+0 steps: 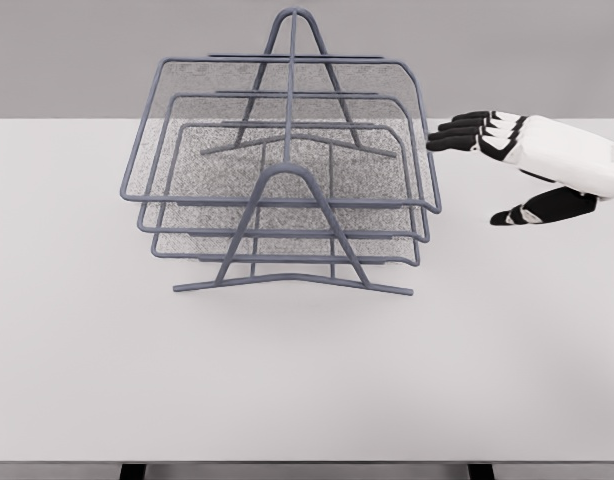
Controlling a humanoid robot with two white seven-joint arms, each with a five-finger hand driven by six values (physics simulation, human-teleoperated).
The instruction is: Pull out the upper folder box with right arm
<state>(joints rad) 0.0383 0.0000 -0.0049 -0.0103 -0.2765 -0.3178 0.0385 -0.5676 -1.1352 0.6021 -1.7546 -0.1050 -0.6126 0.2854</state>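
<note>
A grey wire folder rack (287, 185) with three stacked mesh trays stands on the white table (307, 380), a little left of the middle. The upper tray (282, 130) is the largest and sits on top, its front rim (277, 203) facing me. My right hand (477, 165) hovers just right of the rack's upper right corner, a small gap away. Its black fingers (457, 132) stretch out toward the rack and the thumb (532, 210) hangs lower. It holds nothing. The left arm is out of view.
The rack's A-shaped front frame (287, 230) and base bar (292, 284) stand ahead of the trays. The table's front edge (307, 462) runs along the bottom, and a grey wall lies behind.
</note>
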